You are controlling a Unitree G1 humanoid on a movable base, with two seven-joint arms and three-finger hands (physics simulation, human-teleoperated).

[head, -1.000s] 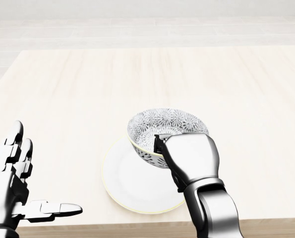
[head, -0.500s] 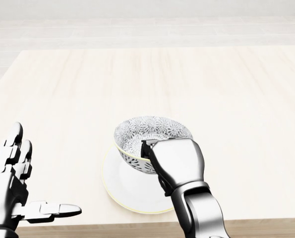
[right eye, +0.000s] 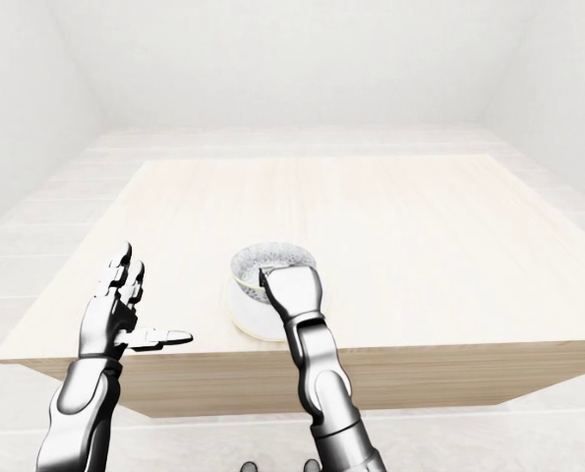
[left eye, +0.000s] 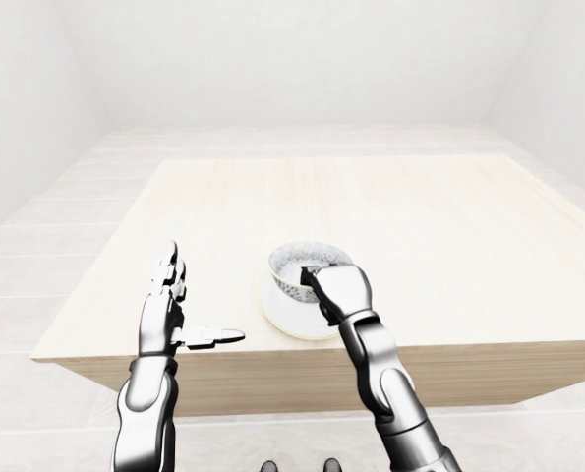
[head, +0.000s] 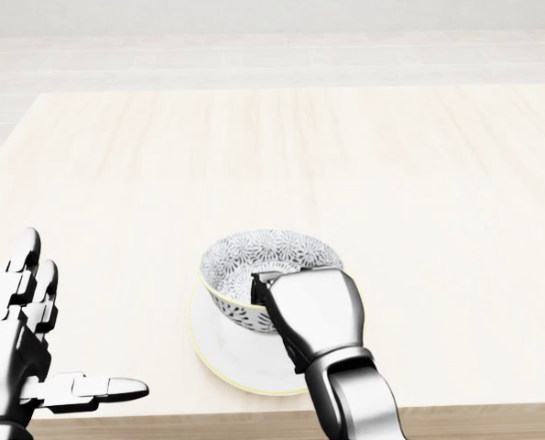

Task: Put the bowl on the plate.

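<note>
Head view, lower middle: bowl (head: 254, 255) — round, glossy, grey floral pattern inside, pale yellow rim — over the plate (head: 219, 353), a plain white disc with a thin yellow edge; contact between them cannot be told. Right hand (head: 310, 316), smooth white shell with black finger parts, fingers clamped on the bowl's lower-right rim. Left hand (head: 20, 353), fingers spread, grasping nothing. Table (head: 254, 137) — pale wood grain, flat.

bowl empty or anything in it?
Empty, as far as shows: the bowl's patterned inside is bare in the head view. The right hand, gripping its rim, hides the near part.
</note>
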